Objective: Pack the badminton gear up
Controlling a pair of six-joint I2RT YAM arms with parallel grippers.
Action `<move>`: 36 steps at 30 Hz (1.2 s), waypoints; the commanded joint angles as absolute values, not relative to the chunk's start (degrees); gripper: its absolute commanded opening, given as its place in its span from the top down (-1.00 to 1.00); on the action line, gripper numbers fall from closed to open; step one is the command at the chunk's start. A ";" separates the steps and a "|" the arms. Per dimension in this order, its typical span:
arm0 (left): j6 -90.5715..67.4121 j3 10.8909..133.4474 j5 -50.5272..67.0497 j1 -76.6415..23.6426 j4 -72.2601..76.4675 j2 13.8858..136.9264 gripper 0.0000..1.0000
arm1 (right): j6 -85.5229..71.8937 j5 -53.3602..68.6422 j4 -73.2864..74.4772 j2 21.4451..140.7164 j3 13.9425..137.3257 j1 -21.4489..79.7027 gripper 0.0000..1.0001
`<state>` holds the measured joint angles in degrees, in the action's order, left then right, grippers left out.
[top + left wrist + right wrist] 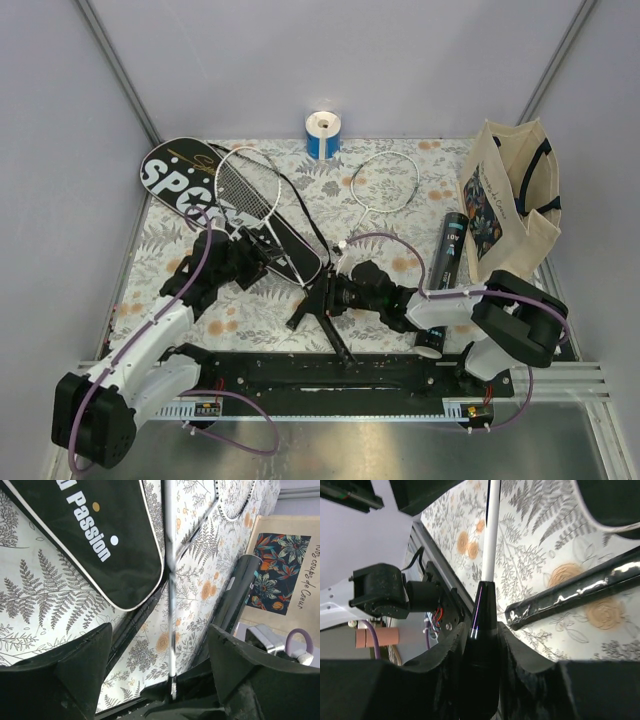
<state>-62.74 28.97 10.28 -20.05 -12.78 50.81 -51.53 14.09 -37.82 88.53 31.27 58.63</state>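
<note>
The right gripper is pressed together on a black racket handle, with one finger against each side where the grip tapers into a thin white shaft. This is near the middle of the floral-printed tablecloth, a little toward the near edge. The shaft runs away from the right gripper and passes between the fingers of the left gripper, whose jaws are spread wide, with the shaft clear of both fingers. Just to the right of the left gripper lies the rounded near end of the long black racket cover, which has white piping and white lettering and stretches diagonally toward the far left corner. A white-framed racket is held with its strung head in the air above that cover. A second white-framed racket has its head flat on the cloth, far of centre. The first of the two heads belongs to the pinched handle. A second black handle, glossy, lies on the cloth just beside the held one. The black cylindrical tube lies to the right of the right gripper, next to a cream tote bag with a flower print at the right edge. A short blue-and-white roll stands at the far edge.
</note>
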 commanded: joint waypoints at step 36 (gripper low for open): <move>-59.86 90.79 -15.03 -20.04 -42.89 120.14 -0.12 | -35.69 -14.68 -10.11 38.67 19.60 52.65 1.00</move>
<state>-60.80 86.89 -13.96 -20.08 -41.19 117.47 -38.59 -12.62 -7.55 39.59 18.90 52.82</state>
